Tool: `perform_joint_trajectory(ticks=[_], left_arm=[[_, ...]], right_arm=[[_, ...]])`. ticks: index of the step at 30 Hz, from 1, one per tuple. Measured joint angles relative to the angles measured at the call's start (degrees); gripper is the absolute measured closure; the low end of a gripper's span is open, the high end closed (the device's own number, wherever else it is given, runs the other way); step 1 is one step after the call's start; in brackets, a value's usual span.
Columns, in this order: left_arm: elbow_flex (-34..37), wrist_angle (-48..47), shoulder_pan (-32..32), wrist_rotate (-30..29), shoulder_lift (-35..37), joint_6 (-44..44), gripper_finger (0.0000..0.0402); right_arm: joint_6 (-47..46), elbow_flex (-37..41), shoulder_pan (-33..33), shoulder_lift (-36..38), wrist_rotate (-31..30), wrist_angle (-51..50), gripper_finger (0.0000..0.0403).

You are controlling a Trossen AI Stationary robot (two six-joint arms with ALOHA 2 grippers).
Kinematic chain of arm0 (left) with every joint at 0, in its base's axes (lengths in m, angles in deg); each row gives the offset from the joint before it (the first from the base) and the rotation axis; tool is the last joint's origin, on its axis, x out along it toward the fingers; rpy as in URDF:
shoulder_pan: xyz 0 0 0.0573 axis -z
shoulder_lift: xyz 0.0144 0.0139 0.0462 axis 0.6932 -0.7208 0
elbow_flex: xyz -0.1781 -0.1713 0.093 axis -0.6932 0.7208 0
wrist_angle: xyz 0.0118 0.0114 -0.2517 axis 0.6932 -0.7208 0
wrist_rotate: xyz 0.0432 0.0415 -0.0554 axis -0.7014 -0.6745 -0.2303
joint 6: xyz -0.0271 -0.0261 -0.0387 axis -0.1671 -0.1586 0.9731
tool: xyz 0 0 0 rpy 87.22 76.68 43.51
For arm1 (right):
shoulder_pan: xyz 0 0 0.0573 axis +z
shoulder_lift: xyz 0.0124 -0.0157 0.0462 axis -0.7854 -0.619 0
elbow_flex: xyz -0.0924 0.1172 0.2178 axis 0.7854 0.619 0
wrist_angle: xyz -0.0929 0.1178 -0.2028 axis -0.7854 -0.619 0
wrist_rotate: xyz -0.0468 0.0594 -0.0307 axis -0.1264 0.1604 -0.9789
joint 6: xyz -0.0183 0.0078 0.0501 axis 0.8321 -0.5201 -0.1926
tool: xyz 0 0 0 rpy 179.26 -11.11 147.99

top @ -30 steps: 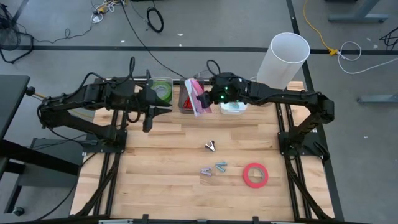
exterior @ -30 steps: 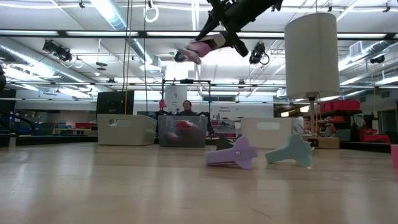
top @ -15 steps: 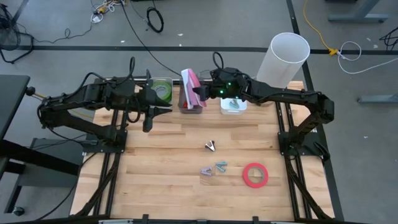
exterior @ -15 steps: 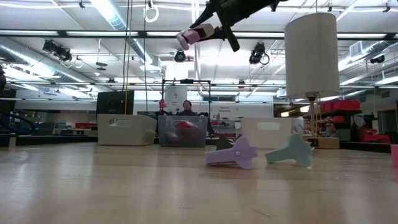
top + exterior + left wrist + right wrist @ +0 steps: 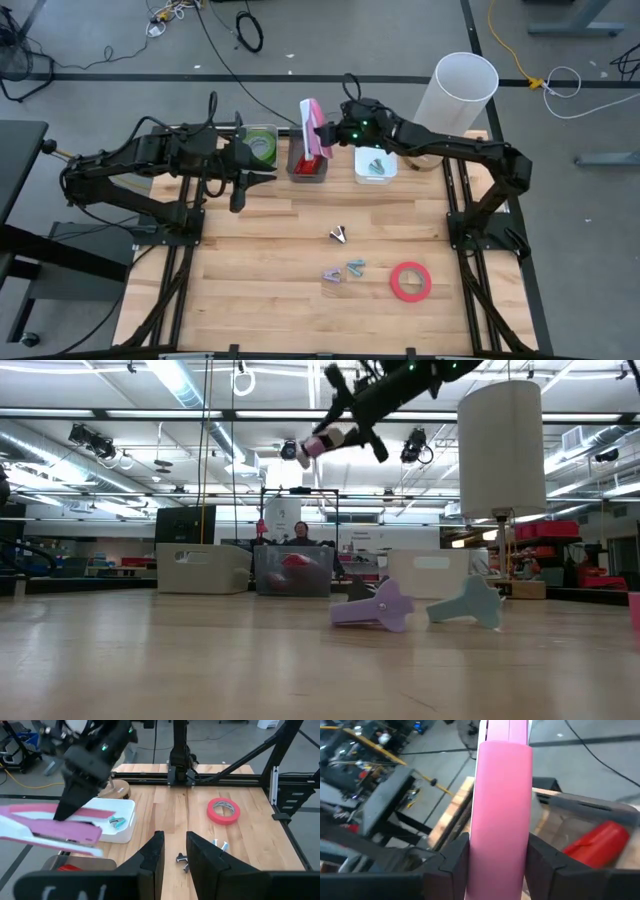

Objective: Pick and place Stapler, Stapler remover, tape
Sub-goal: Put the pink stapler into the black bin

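Pink stapler [image 5: 313, 126] hangs clamped between the right gripper's [image 5: 322, 137] fingers above the clear middle bin [image 5: 307, 171] at the table's far edge. A release off-centre could glance it off the rim. The left gripper [image 5: 262, 178] waits near the green-tape bin, fingers narrowly parted, empty.

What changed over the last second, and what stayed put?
The right gripper, still holding the pink stapler, carried it back toward the table's far edge, over the clear bin with the red stapler. The left gripper, the red tape and the small removers stayed put.
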Motion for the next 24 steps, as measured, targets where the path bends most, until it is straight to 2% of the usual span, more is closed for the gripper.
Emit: perform_joint_trajectory(ticks=[6,13,17,24], left_arm=[[0.02,0.0,0.01,0.0,0.0,0.01,0.0319],[0.02,-0.02,0.0,-0.02,0.0,0.01,0.0319],[0.02,-0.02,0.01,-0.02,0.0,0.05,0.0319],[0.02,-0.04,0.01,-0.01,0.0,0.09,0.0319]], right_arm=[[-6.2,0.02,-1.09,-5.41,-0.57,0.26,0.0256],[-12.89,0.02,-1.31,-11.47,-1.14,6.06,0.0256],[-16.41,0.02,-1.29,-14.19,-0.79,9.86,0.0256],[-20.9,0.04,-1.31,-17.86,-0.83,10.51,0.0256]])
